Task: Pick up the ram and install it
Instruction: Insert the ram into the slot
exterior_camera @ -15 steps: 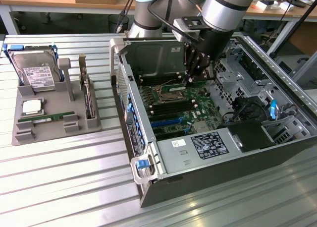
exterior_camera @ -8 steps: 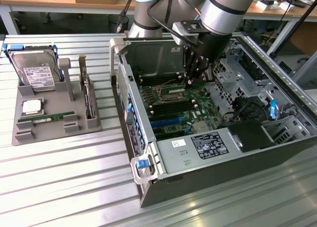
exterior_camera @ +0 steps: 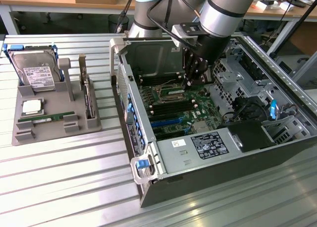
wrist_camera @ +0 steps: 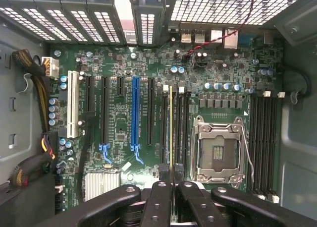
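Note:
My gripper [wrist_camera: 171,170] is shut on the ram [wrist_camera: 171,128], which the wrist view shows edge-on as a thin yellow-green line. The stick hangs over the black memory slots [wrist_camera: 178,123] beside the open silver processor socket [wrist_camera: 218,150]. In the exterior view the gripper [exterior_camera: 190,81] reaches down into the open computer case [exterior_camera: 148,138], just above the green motherboard [exterior_camera: 173,105]. I cannot tell whether the stick touches a slot. Another green ram stick [exterior_camera: 47,119] lies in the grey holder [exterior_camera: 22,133] at the exterior view's left.
The grey holder also carries a silver hard drive [exterior_camera: 34,71], a square processor chip [exterior_camera: 31,106] and an upright card [exterior_camera: 88,95]. Inside the case are a blue slot [wrist_camera: 135,115], more memory slots [wrist_camera: 265,138], a power supply [exterior_camera: 208,145] and cables [wrist_camera: 34,113].

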You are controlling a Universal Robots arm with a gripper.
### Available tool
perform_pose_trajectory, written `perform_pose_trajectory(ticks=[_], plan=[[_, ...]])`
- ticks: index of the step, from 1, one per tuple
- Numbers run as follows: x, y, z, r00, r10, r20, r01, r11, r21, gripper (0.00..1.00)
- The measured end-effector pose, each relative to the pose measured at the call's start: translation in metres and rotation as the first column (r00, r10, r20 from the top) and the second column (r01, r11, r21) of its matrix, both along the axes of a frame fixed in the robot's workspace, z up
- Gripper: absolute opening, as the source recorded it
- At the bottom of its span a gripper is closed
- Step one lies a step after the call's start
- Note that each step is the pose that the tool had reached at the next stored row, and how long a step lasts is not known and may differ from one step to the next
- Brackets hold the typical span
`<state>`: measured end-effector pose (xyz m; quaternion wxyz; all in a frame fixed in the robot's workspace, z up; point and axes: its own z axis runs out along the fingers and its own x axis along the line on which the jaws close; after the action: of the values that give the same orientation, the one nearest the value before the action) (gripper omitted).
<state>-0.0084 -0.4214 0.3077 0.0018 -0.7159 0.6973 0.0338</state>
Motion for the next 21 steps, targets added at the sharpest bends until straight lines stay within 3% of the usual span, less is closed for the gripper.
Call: perform_pose_trajectory(ticks=[21], plan=[[0.000, 0.0000, -0.0151, 1.0000, 0.000, 0.0000, 0.000, 1.0000, 0.0000, 0.12]])
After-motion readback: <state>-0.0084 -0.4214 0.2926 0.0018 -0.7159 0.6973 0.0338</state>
